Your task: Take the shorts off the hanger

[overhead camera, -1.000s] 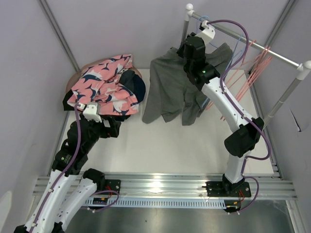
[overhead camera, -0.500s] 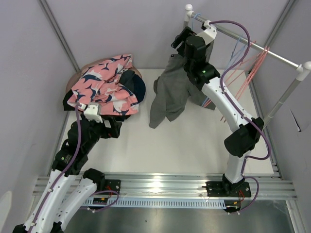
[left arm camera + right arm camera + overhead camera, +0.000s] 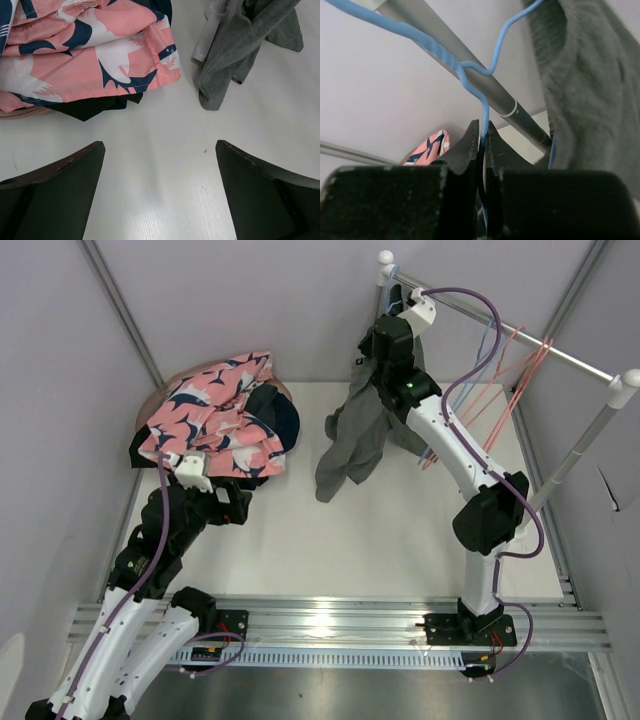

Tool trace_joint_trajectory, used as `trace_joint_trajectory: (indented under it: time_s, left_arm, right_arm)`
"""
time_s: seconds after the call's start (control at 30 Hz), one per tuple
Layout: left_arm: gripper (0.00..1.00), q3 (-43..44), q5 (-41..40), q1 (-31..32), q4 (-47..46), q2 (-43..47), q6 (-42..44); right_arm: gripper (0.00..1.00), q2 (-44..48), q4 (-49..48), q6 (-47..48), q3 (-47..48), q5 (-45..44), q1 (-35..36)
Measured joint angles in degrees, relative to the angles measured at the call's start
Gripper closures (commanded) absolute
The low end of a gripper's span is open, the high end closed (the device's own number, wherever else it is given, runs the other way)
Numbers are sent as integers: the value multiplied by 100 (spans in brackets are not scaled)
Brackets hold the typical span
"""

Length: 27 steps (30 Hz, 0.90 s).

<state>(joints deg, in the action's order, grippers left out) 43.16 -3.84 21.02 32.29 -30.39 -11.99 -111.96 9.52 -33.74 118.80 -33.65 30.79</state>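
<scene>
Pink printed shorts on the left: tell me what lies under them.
Poking out beneath the pink shorts: navy cloth at their right side and black cloth at the near edge. A brown rim shows below them. Whatever else lies there is covered.

Grey shorts [image 3: 352,435], blue hanger [image 3: 440,52]

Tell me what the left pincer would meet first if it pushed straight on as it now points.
Probably the table, in the gap between the pink printed shorts and the grey shorts. Neither garment sits in line with the open left pincer, though depth is unclear.
</scene>
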Motion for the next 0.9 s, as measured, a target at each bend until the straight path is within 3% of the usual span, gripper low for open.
trace_joint_trajectory:
  time_s: [0.3, 0.6, 0.73, 0.9]
  left_arm:
    - [1, 0, -2, 24, -4, -20, 0]
    - [1, 428, 452, 57, -212, -466, -50]
    - [1, 824, 1182, 369, -1095, -1010, -173]
    - [1, 890, 2192, 1244, -2586, -1821, -262]
  right_arm:
    - [100, 177, 142, 37, -90, 9, 35]
    - [100, 1403, 369, 50, -837, 31, 236]
    - [100, 2162, 382, -160, -1281, 87, 404]
    - [100, 3049, 317, -345, -2055, 26, 942]
